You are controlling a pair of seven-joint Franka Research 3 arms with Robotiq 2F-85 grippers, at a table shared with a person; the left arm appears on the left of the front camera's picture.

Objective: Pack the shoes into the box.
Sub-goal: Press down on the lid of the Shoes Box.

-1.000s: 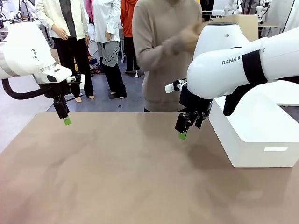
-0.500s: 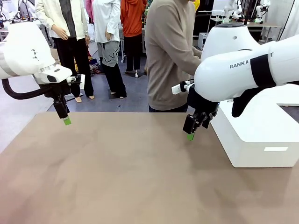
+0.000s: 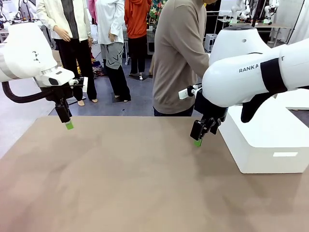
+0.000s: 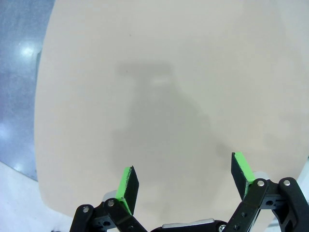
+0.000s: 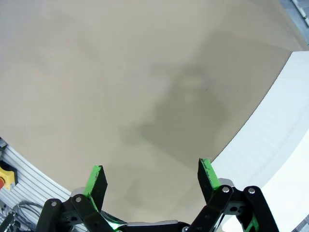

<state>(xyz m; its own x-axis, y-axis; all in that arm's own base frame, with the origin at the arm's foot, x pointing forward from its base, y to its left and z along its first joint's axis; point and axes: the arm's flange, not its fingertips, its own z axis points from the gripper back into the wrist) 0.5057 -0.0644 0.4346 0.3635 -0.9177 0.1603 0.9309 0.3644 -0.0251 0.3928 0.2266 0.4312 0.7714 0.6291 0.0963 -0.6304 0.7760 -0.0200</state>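
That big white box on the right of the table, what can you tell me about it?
The white box sits on the tan table at its right side, by the far edge. It looks like smooth plastic or coated board, with rounded corners and plain walls; a small pale label shows on its near wall. Its top is open, the inside partly hidden by the right arm. The right pincer, open, hangs beside its left end, apart from it. The right wrist view shows its white wall.

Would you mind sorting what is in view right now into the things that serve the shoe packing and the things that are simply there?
For the job:
- left gripper, open, hanging over the bare table
- right gripper, open, above the table beside the white box
- person at the far side, turned sideways

Simply there:
- white box on the table's right side
- people standing in the background
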